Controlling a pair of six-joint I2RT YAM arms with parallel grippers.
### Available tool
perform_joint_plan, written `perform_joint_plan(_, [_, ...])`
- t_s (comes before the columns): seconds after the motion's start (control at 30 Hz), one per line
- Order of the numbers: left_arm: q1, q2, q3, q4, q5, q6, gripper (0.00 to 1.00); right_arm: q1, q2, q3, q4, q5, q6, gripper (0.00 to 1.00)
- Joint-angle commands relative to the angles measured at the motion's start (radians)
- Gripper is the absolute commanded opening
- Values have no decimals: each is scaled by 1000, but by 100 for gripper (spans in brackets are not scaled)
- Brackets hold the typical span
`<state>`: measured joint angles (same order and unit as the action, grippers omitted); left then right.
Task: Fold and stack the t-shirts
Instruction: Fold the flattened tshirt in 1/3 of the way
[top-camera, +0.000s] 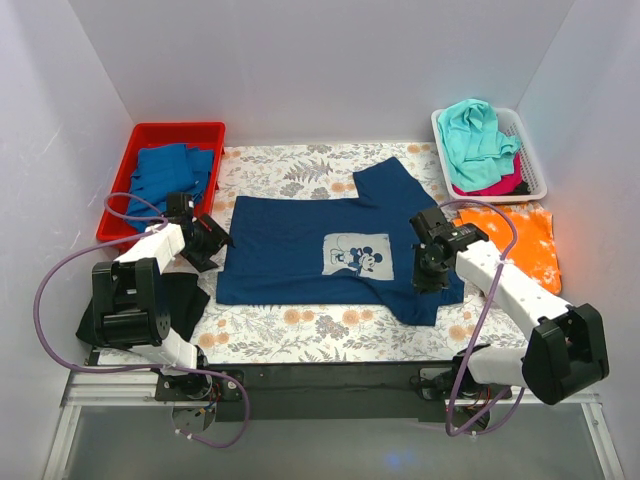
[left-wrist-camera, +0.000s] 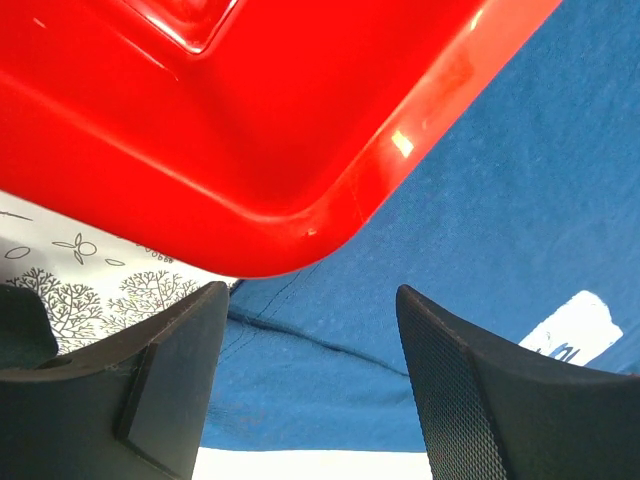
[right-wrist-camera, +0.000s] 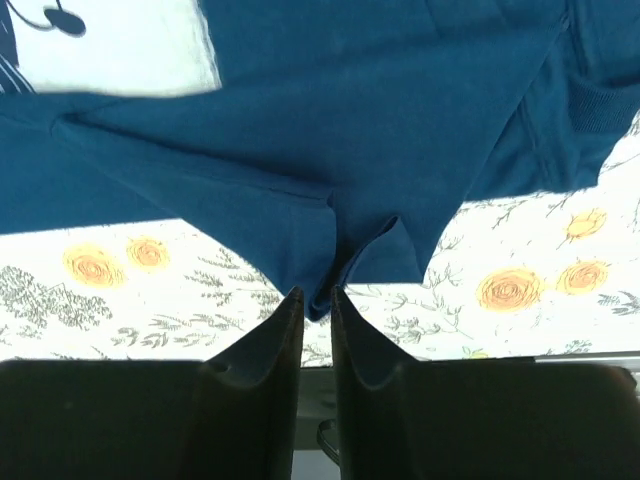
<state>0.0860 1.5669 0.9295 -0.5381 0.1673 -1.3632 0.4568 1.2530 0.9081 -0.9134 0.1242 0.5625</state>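
My right pincer is nearly shut and empty above the navy shirt at its right end; shirt lies sideways, my left pincer spread apart by its left edge.

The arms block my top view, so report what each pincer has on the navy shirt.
Observer: The right pincer is nearly shut and empty above a bunched fold at the navy shirt edge.
Operator: Now give me the left one.
Observer: The left pincer is open, with nothing between its fingers; navy cloth lies beyond them.
Operator: Name whatever is close to it.
Observer: The red bin shows its rounded corner close ahead of the fingertips in the left wrist view.
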Motion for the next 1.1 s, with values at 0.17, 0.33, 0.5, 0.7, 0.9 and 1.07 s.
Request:
perform_joint_plan(0.17, [3, -33, -11, 12, -17, 19, 66, 3, 68, 14, 34, 49, -24, 24])
perform_joint_plan(0.33, [3, -34, -20, 12, -15, 19, 66, 2, 111, -3, 120, 40, -30, 25])
perform_joint_plan(0.5, [3, -42, -21, 9, -23, 21, 66, 2, 152, -14, 163, 15, -46, 25])
perform_joint_plan(0.7, [3, -45, -20, 7, -25, 19, 66, 2, 178, -32, 180, 8, -53, 25])
perform_joint_plan(0.9, [3, -47, -15, 6, -25, 19, 66, 0, 207, -44, 202, -17, -59, 26])
perform_joint_plan(1.07, [3, -50, -11, 1, -32, 21, 66, -6, 203, -81, 212, -21, -56, 26])
